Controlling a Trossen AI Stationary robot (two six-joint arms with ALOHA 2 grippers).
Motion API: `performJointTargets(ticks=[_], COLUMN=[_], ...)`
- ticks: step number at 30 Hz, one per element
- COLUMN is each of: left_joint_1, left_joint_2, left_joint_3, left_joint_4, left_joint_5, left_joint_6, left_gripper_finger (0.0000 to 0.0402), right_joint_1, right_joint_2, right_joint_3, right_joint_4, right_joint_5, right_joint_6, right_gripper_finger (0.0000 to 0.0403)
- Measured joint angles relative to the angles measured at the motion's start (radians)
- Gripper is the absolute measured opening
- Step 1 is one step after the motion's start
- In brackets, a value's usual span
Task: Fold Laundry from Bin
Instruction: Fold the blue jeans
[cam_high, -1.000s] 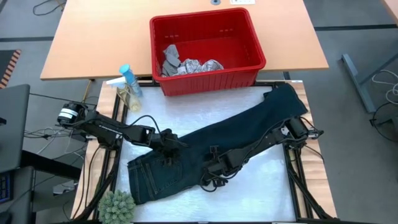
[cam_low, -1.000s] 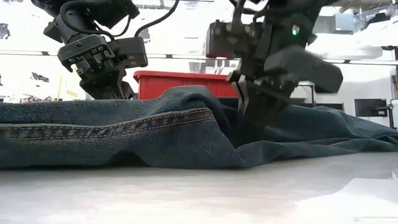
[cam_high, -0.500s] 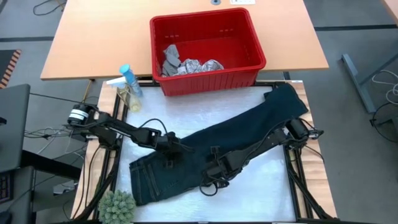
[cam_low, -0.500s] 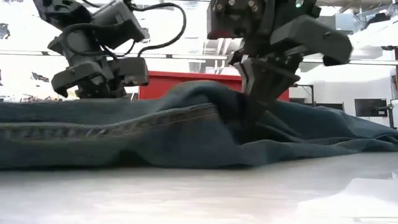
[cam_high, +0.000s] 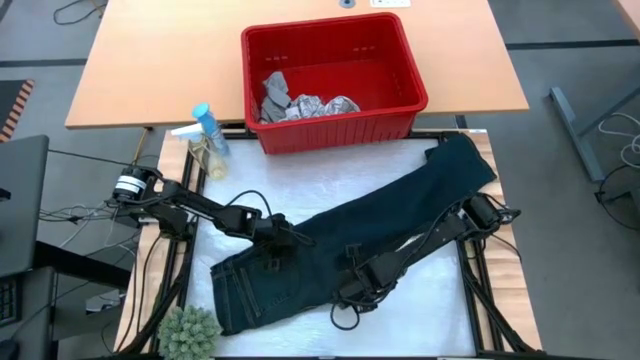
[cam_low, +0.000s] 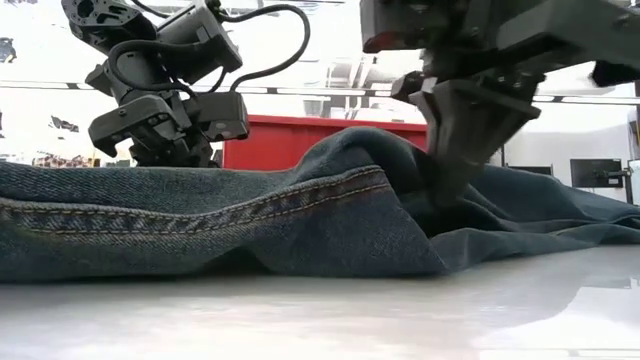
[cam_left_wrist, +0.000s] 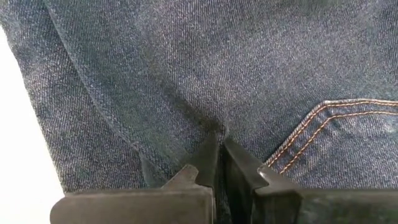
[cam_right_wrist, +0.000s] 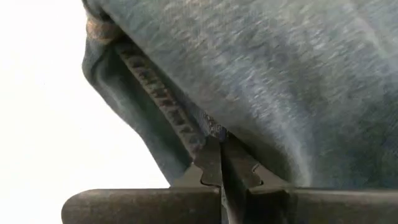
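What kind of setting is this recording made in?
Probably a robotics lab or workshop, not a home: trousers on a framed white work surface, loose cables beside it, a wooden desk holding the red bin.

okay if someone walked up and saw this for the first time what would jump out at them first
Most striking are the dark trousers stretched diagonally across the white table, with both arms bent over them. The left tool is shut on a pinch of denim near the waist end, and the right tool is shut on a seamed edge nearer the middle. Behind them, the red bin stands out, with pale cloths in a heap inside.
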Motion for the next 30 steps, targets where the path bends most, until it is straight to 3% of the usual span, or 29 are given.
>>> performJointTargets(ticks=[16, 23, 30], left_joint_1=[0.002, 0.003, 0.008], left_joint_2=[0.0, -0.001, -0.116], left_joint_3=[0.0, 0.0, 0.029], left_joint_4=[-0.021, -0.02, -0.116], left_joint_5=[0.019, 0.03, 0.005], left_joint_6=[0.055, 0.074, 0.061], left_gripper_finger=[0.0002, 0.0002, 0.0], right_joint_1=[0.091, 0.083, 0.085], right_joint_2=[-0.002, -0.002, -0.066], right_joint_3=[-0.078, -0.093, -0.072], right_joint_4=[-0.061, -0.069, -0.069], right_joint_5=[-0.019, -0.022, -0.025], right_joint_6=[0.078, 0.119, 0.117], right_gripper_finger=[0.0021, 0.0094, 0.0142])
